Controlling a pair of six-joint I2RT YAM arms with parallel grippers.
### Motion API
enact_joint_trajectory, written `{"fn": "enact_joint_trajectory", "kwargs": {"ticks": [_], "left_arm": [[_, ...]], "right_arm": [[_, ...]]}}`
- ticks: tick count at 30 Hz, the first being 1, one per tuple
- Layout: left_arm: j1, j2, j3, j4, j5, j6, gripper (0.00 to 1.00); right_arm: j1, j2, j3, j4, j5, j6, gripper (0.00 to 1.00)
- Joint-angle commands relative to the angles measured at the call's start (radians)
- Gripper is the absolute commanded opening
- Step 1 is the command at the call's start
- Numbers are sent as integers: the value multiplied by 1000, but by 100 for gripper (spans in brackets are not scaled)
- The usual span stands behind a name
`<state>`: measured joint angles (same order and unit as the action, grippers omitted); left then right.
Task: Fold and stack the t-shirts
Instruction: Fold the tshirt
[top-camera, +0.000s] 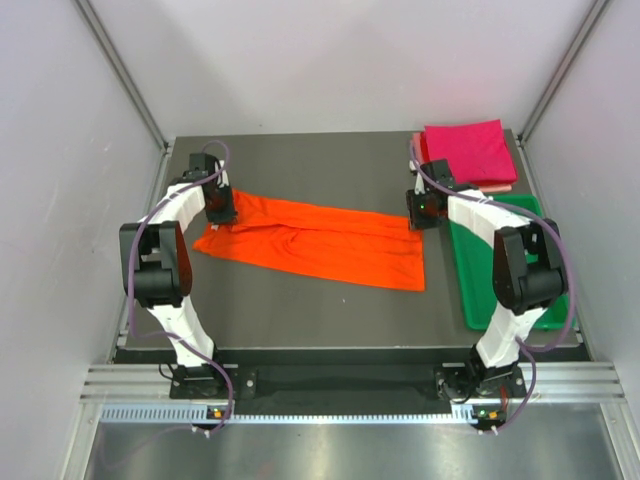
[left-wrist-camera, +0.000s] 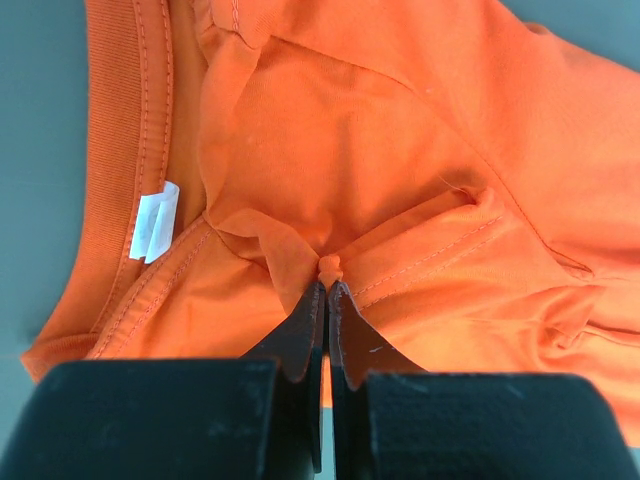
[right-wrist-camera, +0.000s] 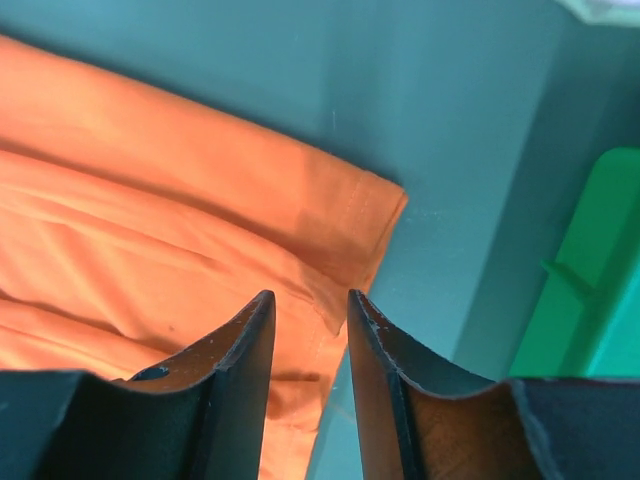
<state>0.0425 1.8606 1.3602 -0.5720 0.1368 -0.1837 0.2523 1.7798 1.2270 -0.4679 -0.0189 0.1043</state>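
The bright orange t-shirt (top-camera: 320, 240) lies folded lengthwise into a long strip across the grey table, collar end at the left. My left gripper (top-camera: 222, 208) is at that collar end; in the left wrist view it (left-wrist-camera: 328, 285) is shut on a pinch of the orange t-shirt (left-wrist-camera: 400, 150) beside the neckband and white label (left-wrist-camera: 155, 222). My right gripper (top-camera: 424, 208) is open at the strip's far right corner; in the right wrist view it (right-wrist-camera: 310, 305) straddles the orange hem edge (right-wrist-camera: 330, 230). The magenta t-shirt (top-camera: 468, 150) lies folded on a pale pink one (top-camera: 500, 187) at the back right.
A green plastic tray (top-camera: 480, 290) lies on the table at the right, partly under my right arm; its edge shows in the right wrist view (right-wrist-camera: 580, 270). Grey walls and frame posts enclose the table on three sides.
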Motion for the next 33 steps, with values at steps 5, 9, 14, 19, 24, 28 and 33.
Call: {"fn": "enact_joint_trajectory", "kwargs": {"ticks": [5, 9, 14, 19, 24, 28, 33], "left_arm": [[5, 2, 17, -11, 3, -5, 0], [2, 6, 17, -9, 9, -5, 0], [2, 9, 23, -15, 9, -10, 0], [3, -3, 40, -46, -58, -42, 0], [3, -37, 16, -42, -111, -65, 0], [2, -41, 4, -48, -112, -69, 0], [2, -44, -24, -45, -88, -76, 0]], "right_arm": [[-21, 50, 51, -5, -46, -35, 34], [-24, 55, 51, -2, -46, -37, 23], [-24, 27, 39, 2, -23, -31, 2], [-21, -39, 9, 9, 0, -22, 0], [-10, -103, -55, 28, 16, -5, 0], [8, -135, -118, 55, 54, 21, 0], [31, -164, -196, 92, 80, 44, 1]]}}
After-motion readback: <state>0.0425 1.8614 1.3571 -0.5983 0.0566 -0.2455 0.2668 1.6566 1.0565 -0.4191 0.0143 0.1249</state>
